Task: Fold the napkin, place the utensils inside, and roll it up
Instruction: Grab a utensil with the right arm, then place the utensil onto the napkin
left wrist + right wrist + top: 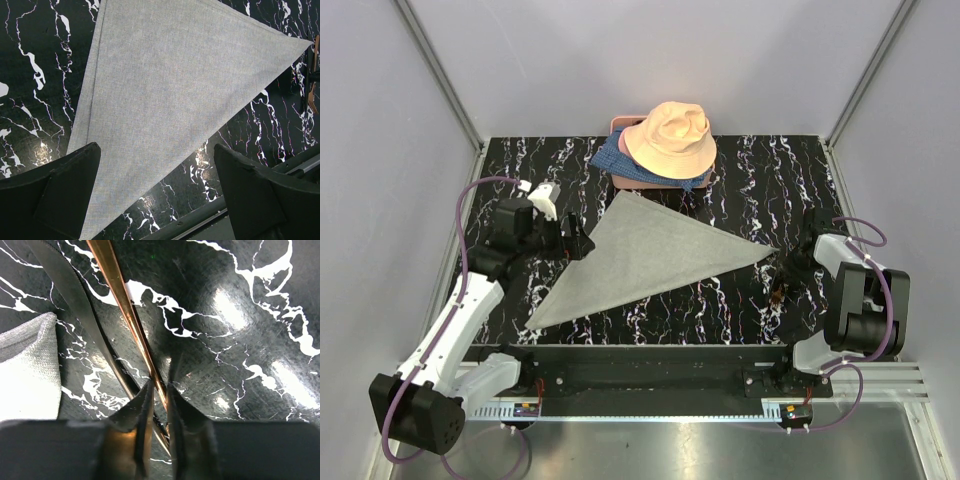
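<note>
The light-grey napkin [650,255] lies flat on the black marble table, folded into a triangle; it fills the left wrist view [170,85], and its right tip shows in the right wrist view [27,370]. My left gripper [575,238] hovers open and empty over the napkin's left edge [156,150]. My right gripper [782,290] is down at the table right of the napkin's tip. Its jaws [160,385] are closed on a thin copper-brown utensil [120,290] that crosses a second, darker piece [75,290]. The utensils also show at the left wrist view's right edge [312,95].
A peach bucket hat [670,140] sits on blue patterned fabric [610,160] at the back centre, just behind the napkin's top corner. Grey walls enclose the table on three sides. A black rail [650,365] runs along the near edge.
</note>
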Controlling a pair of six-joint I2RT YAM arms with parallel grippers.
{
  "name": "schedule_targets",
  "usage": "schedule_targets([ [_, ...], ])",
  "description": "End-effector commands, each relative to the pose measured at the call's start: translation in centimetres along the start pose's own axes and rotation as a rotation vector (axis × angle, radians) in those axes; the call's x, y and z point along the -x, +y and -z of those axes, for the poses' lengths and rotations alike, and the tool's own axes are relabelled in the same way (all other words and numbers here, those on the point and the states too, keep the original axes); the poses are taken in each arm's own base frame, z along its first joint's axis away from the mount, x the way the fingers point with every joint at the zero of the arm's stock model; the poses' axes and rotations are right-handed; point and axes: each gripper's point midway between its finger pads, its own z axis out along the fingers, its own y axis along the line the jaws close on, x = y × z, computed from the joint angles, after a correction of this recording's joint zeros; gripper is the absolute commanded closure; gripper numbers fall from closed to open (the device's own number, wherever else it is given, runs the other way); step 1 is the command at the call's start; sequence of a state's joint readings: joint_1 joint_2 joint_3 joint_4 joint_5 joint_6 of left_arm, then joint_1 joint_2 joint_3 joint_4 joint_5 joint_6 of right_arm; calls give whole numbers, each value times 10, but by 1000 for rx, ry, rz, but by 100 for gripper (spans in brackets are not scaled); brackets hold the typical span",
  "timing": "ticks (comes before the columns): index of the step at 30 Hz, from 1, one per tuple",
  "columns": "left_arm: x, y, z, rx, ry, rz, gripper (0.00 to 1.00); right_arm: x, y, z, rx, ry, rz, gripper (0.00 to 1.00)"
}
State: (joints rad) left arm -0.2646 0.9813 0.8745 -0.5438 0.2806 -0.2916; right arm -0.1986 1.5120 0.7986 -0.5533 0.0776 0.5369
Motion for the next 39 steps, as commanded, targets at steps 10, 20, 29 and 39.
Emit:
schedule_targets([
  [10, 9, -5, 7, -26, -50, -27, 1, 11, 2, 23, 25, -47, -5, 100],
  [20, 9, -6, 7, -30, -52, -25, 1, 8, 43, 73, 267, -37, -62, 100],
  [29, 9, -6, 7, -32, -52, -21, 1, -35, 127, 93, 495, 0, -163, 100],
  [39, 9, -9, 8, -53, -56, -19, 1, -93, 238, 120, 620, -27, -266, 100],
])
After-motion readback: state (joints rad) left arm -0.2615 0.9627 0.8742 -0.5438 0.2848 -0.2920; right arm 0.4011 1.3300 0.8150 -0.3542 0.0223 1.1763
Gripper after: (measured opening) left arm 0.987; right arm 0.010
